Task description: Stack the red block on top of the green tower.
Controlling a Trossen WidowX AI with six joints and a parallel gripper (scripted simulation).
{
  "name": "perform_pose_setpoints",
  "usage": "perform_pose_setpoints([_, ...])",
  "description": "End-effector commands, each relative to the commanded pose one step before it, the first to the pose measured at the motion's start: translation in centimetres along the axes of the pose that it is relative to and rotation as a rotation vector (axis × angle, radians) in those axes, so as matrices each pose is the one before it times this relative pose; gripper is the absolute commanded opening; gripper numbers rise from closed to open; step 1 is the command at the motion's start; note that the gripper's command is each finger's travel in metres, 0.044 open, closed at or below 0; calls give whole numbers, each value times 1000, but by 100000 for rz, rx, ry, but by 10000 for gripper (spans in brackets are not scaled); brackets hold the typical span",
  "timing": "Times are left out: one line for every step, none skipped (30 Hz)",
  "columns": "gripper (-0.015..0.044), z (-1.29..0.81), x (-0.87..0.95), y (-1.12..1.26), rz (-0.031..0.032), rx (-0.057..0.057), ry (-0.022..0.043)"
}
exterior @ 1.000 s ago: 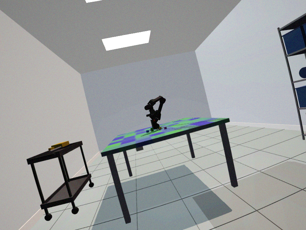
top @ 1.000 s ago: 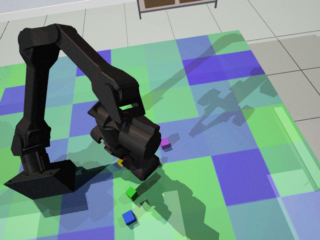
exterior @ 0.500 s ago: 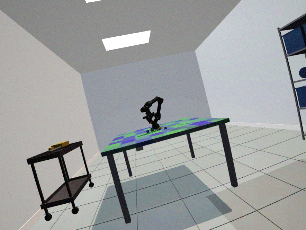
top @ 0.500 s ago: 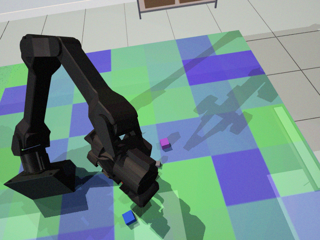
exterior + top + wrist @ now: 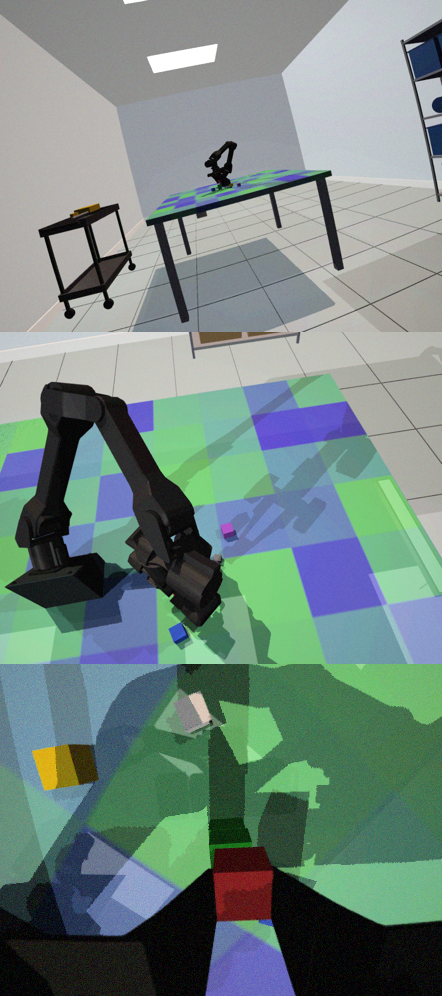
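Observation:
My gripper [image 5: 240,876] [image 5: 178,598] is shut on the red block [image 5: 243,891] and hangs low over the checkered table. The green tower [image 5: 229,839] shows in the wrist view as a green block directly beyond the red block, its top just past the red block's far edge. I cannot tell whether the two touch. In the top view the gripper's body hides the tower, and only a red speck [image 5: 173,595] of the block shows. In the exterior view the arm [image 5: 219,167] is small and bent down over the table.
A yellow block [image 5: 65,766] and a beige block [image 5: 194,711] lie beyond the tower. A blue block [image 5: 177,632] lies near the gripper toward the front. A magenta block [image 5: 227,529] and a small grey block [image 5: 217,557] lie to the right. The arm's base [image 5: 57,578] stands at the left.

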State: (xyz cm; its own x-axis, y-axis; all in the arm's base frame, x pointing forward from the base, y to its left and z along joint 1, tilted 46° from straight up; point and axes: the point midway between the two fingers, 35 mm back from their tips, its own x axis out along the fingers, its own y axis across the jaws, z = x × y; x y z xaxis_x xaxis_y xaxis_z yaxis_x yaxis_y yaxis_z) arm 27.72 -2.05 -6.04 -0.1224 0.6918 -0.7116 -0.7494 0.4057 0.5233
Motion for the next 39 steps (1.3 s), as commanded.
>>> perform_pose_setpoints([0, -156, 1402, 276, 1354, 864, -170])
perform_pose_setpoints([0, 0, -12, 0, 0, 0, 0])
perform_pose_setpoints([0, 0, -19, 0, -1, 0, 1])
perform_pose_setpoints([0, 0, -14, 0, 0, 0, 0])
perform_pose_setpoints([0, 0, 0, 0, 0, 0, 0])
perform_pose_setpoints([0, 0, 0, 0, 0, 0, 0])
perform_pose_setpoints([0, 0, 15, 0, 0, 0, 0])
perform_pose_setpoints([0, 0, 14, 0, 0, 0, 0])
perform_pose_setpoints([0, 0, 0, 0, 0, 0, 0])
perform_pose_setpoints([0, 0, 13, 0, 0, 0, 0])
perform_pose_setpoints([0, 0, 0, 0, 0, 0, 0])
perform_pose_setpoints([0, 0, 0, 0, 0, 0, 0])
perform_pose_setpoints([0, 0, 0, 0, 0, 0, 0])
perform_pose_setpoints([0, 0, 0, 0, 0, 0, 0])
perform_pose_setpoints([0, 0, 0, 0, 0, 0, 0])
perform_pose_setpoints([0, 0, 0, 0, 0, 0, 0])
perform_pose_setpoints([0, 0, 11, 0, 0, 0, 0])
perform_pose_setpoints([0, 0, 13, 0, 0, 0, 0])
perform_pose_setpoints([0, 0, 13, 0, 0, 0, 0])
perform_pose_setpoints([0, 0, 13, 0, 0, 0, 0])
perform_pose_setpoints([0, 0, 12, 0, 0, 0, 0])
perform_pose_setpoints([0, 0, 12, 0, 0, 0, 0])
perform_pose_setpoints([0, 0, 0, 0, 0, 0, 0])
perform_pose_setpoints([0, 0, 0, 0, 0, 0, 0])
perform_pose_setpoints([0, 0, 0, 0, 0, 0, 0])
perform_pose_setpoints([0, 0, 0, 0, 0, 0, 0])
perform_pose_setpoints([0, 0, 0, 0, 0, 0, 0])
perform_pose_setpoints([0, 0, 0, 0, 0, 0, 0])
perform_pose_setpoints([0, 0, 0, 0, 0, 0, 0])
perform_pose_setpoints([0, -3, -99, -5, -7, 2, 6])
perform_pose_setpoints([0, -5, -173, -7, -12, 4, 10])
perform_pose_setpoints([26, -39, 208, 9, -61, -264, 396])
perform_pose_setpoints([52, 0, 0, 0, 0, 0, 0])
perform_pose_setpoints([79, 0, 0, 0, 0, 0, 0])
perform_pose_setpoints([105, 0, 0, 0, 0, 0, 0])
perform_pose_setpoints([131, 0, 0, 0, 0, 0, 0])
perform_pose_setpoints([157, 0, 0, 0, 0, 0, 0])
perform_pose_setpoints([184, 0, 0, 0, 0, 0, 0])
perform_pose_setpoints([210, 0, 0, 0, 0, 0, 0])
